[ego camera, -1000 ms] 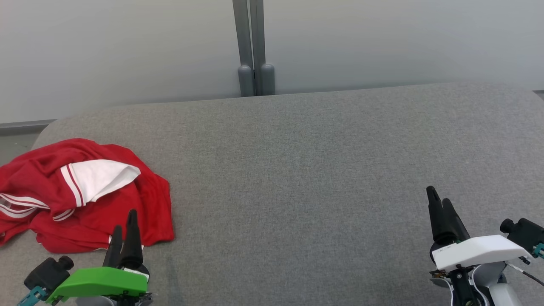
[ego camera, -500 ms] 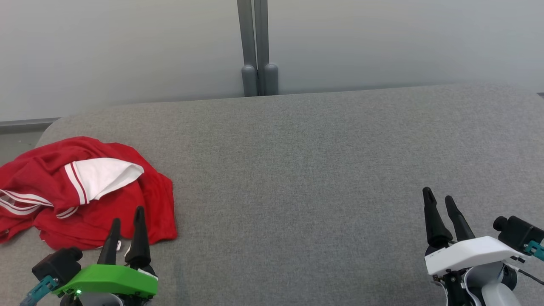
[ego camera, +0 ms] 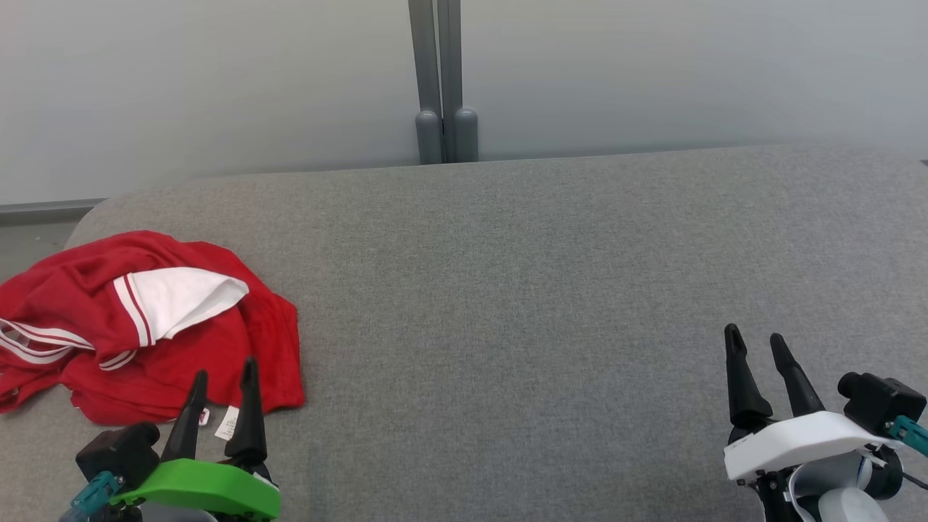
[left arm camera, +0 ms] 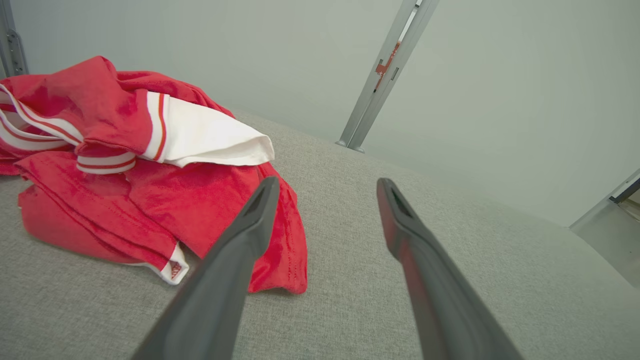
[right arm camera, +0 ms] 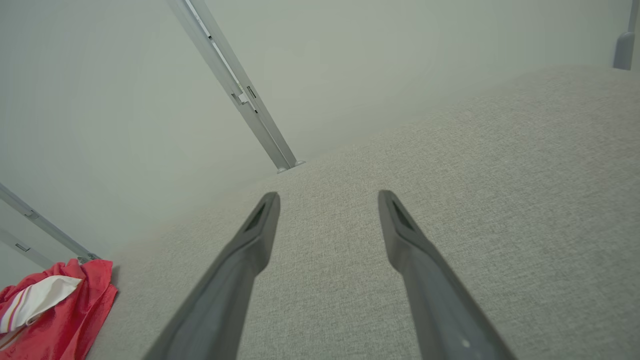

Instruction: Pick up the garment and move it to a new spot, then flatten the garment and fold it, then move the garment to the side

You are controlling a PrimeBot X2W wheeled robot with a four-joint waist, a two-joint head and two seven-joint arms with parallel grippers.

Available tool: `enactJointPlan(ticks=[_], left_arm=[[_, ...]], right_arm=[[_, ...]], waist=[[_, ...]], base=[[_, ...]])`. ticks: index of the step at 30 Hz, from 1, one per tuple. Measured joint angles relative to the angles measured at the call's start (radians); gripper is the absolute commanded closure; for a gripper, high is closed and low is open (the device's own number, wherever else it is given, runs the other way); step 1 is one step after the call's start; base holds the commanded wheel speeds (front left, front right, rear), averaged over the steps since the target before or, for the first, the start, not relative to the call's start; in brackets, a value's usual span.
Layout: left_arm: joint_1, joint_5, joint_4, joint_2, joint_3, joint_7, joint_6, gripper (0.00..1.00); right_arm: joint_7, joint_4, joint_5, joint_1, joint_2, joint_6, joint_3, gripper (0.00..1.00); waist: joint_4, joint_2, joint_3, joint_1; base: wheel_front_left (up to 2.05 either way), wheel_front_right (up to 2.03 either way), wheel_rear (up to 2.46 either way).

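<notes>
Head view: left gripper [ego camera: 226, 368] is hovering, 2 fingers [ego camera: 249, 413] spread and empty, with the red garment [ego camera: 145, 341] lying just ahead, seemingly poised for pickup; right gripper [ego camera: 754, 334], also spread, is idling well apart from it.

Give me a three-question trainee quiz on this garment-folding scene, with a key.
1. True or false: the left gripper is shut on the red garment.
2. In the head view, the garment lies at which part of the grey surface? A) left end B) middle C) right end
3. Which gripper is farther from the garment?
Key: 1 false, the left gripper is open; 2 A; 3 the right gripper.
</notes>
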Motion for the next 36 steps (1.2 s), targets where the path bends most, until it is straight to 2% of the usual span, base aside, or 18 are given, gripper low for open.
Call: enactJointPlan(ticks=[23, 36], left_arm=[[0.007, 0.224, 0.019, 0.005, -0.028, -0.058, 0.000, 0.00], [0.020, 0.284, 0.055, -0.002, -0.015, -0.083, -0.009, 0.00]], right_arm=[[-0.056, 0.000, -0.246, 0.011, -0.001, 0.000, -0.015, 0.00], [-0.084, 0.019, -0.328, 0.024, -0.002, 0.000, -0.031, 0.00]], waist=[[0.004, 0.0000, 0.000, 0.0000], [0.012, 0.0000, 0.003, 0.0000]], base=[[0.00, 0.00, 0.00], [0.00, 0.00, 0.00]])
